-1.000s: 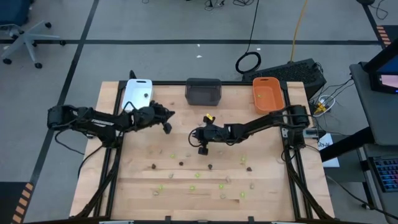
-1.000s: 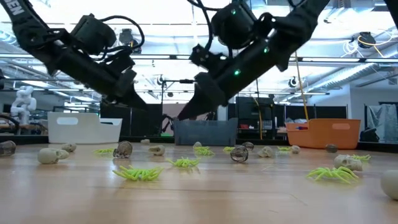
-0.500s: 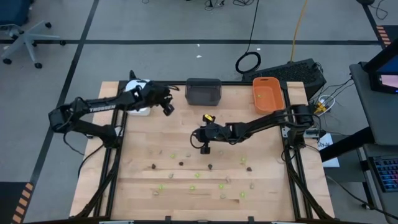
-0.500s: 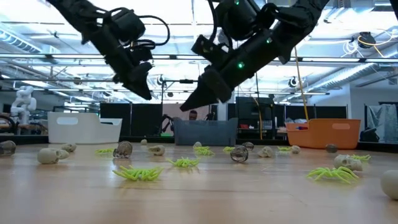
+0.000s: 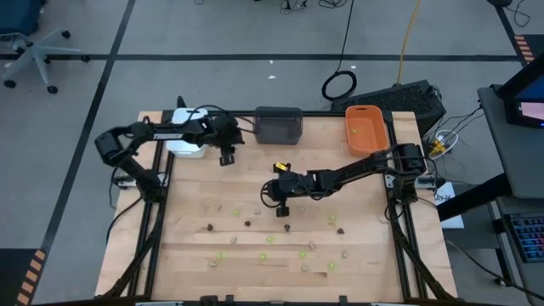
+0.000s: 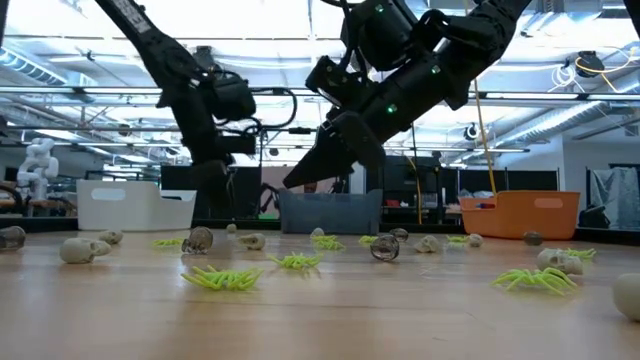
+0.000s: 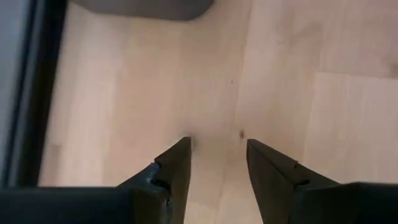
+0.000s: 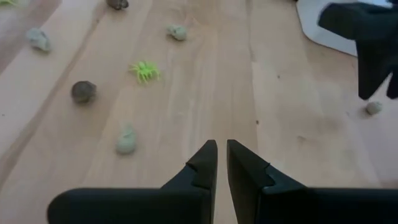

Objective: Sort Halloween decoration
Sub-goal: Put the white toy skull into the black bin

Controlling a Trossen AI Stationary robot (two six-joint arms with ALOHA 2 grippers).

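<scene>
High view shows the left gripper now hanging over the bare wood near the far edge of the pale wooden table, between the white rectangular tray and the dark grey rectangular tray. A second ago it was lower down the table, and its arm stretched out flat to the left. Since then the arm has folded up and swung toward the trays. Its two dark fingers are a little way apart and hold nothing. The right gripper sits close to the middle of the table and has slid a bit toward the near side. Its fingers are almost closed, with only a thin gap, and nothing is between them. The tiny Halloween pieces have not moved. Lime green spiders, pale beige-grey skulls and dark brown-black balls lie scattered over the near half of the table, well apart from the left gripper. The orange rectangular tray stands at the far right corner.
</scene>
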